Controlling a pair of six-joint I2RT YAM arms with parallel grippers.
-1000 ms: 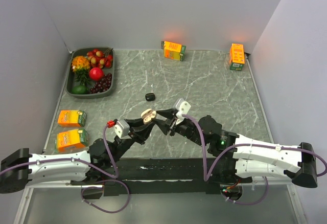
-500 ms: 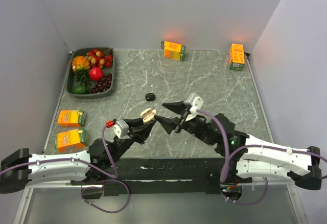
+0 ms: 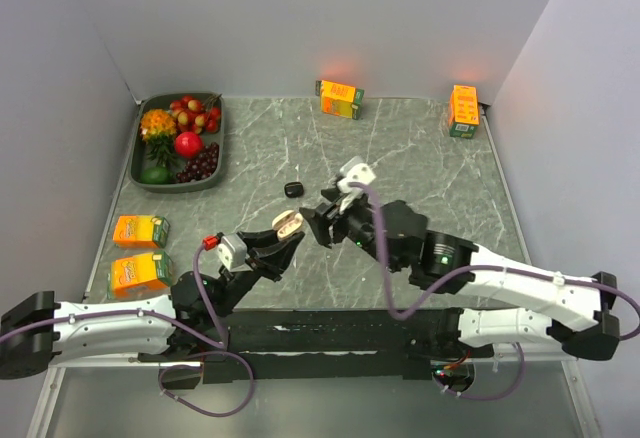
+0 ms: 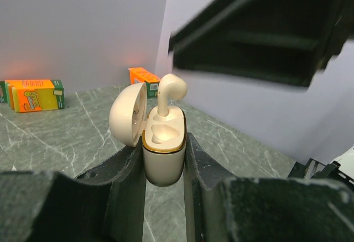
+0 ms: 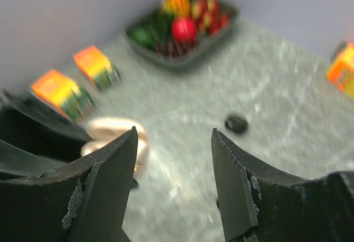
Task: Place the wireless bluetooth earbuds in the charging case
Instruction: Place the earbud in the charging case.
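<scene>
the left claw (image 4: 164,145) clamps the open charging case (image 4: 164,162) upright, centre frame, a cream earbud (image 4: 169,91) standing tall in one slot. seen from overhead, the right claw (image 5: 174,134), parted and empty, hovers just right of it; a small black object (image 3: 292,189) lies on the table (image 3: 420,158), upper left.

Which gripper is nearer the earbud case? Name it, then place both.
Left. The left gripper is shut on the case, holding it upright. The right gripper hangs open close beside it, on its right in the overhead view.
</scene>
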